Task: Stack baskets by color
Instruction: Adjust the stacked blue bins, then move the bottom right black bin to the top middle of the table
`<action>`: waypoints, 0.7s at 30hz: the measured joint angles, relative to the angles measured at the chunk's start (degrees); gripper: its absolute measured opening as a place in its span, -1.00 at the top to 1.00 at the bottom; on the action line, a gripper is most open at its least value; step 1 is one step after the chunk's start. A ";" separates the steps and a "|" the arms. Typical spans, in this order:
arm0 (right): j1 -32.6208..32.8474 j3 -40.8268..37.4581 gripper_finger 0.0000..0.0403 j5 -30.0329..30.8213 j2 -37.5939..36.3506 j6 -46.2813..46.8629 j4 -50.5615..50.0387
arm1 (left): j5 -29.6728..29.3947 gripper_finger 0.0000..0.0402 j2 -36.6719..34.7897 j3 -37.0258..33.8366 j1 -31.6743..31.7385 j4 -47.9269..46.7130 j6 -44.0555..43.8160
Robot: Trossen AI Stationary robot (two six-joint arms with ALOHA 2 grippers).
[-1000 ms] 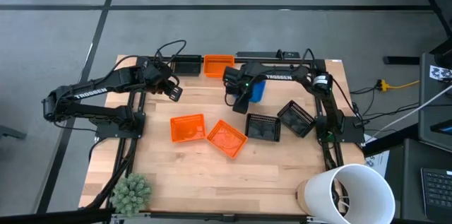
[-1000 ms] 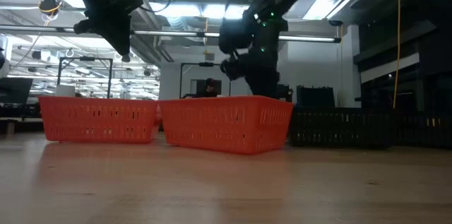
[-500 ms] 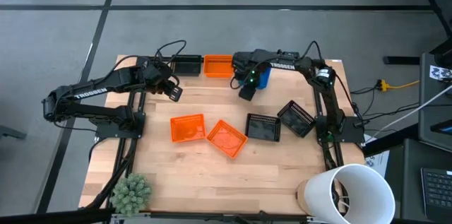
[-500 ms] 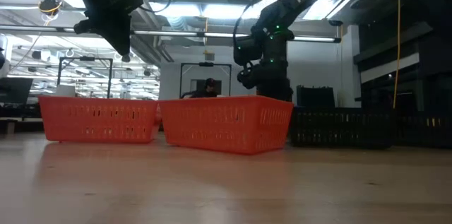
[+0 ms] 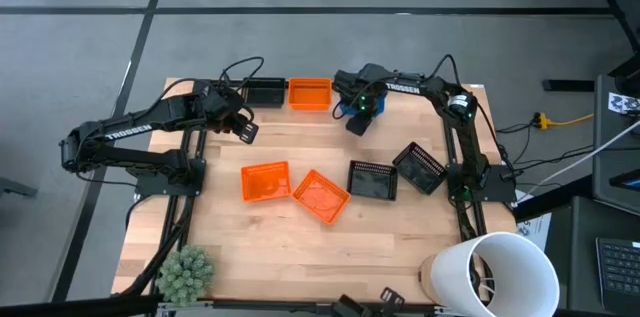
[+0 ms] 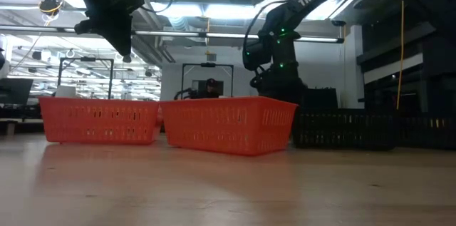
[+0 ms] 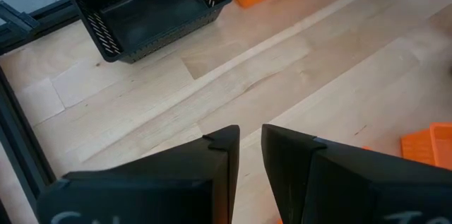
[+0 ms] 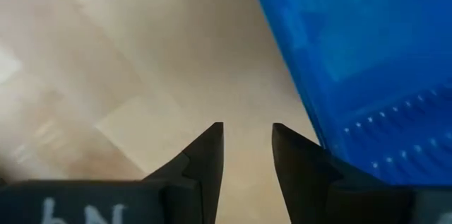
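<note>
A blue basket [image 5: 373,105] sits near the table's far edge, right of an orange basket [image 5: 309,93] and a black basket [image 5: 264,91]. My right gripper [image 5: 356,122] points down just beside its near-left side, open, with bare table between the fingers [image 8: 247,139]. Two orange baskets [image 5: 265,181] [image 5: 321,196] and two black baskets [image 5: 372,180] [image 5: 420,167] rest on the table's middle. My left gripper [image 5: 248,133] hangs above the table's left half, narrowly open with nothing in it [image 7: 251,139]. My right gripper has the outer side of one finger [image 8: 304,174] close up against the blue basket's side wall [image 8: 335,146]. The fingers point down, and the basket stands outside them on the table. Whether finger and wall touch, I cannot tell.
A large white bucket [image 5: 500,272] stands at the near right corner and a fuzzy green plant [image 5: 186,272] at the near left corner. Bare wood [image 5: 300,247] lies along the near edge. A black frame rail runs along the far edge.
My right gripper has swung toward the table's far right and rolled a little. The blue basket has slid the same way beside it, ending nearer the far edge next to the orange basket. The gap between the fingers shows no change.
</note>
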 joint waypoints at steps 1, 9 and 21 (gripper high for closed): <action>0.00 0.00 0.40 1.10 0.00 0.51 -0.27 | 0.00 0.74 0.00 0.00 0.00 0.00 0.00; -0.03 0.19 0.40 1.63 -0.10 1.92 -7.44 | 0.00 0.74 0.00 0.00 0.02 0.07 -0.04; 2.06 0.02 0.40 -7.87 -16.33 7.72 -21.89 | 6.34 0.74 5.15 0.00 0.02 16.16 5.53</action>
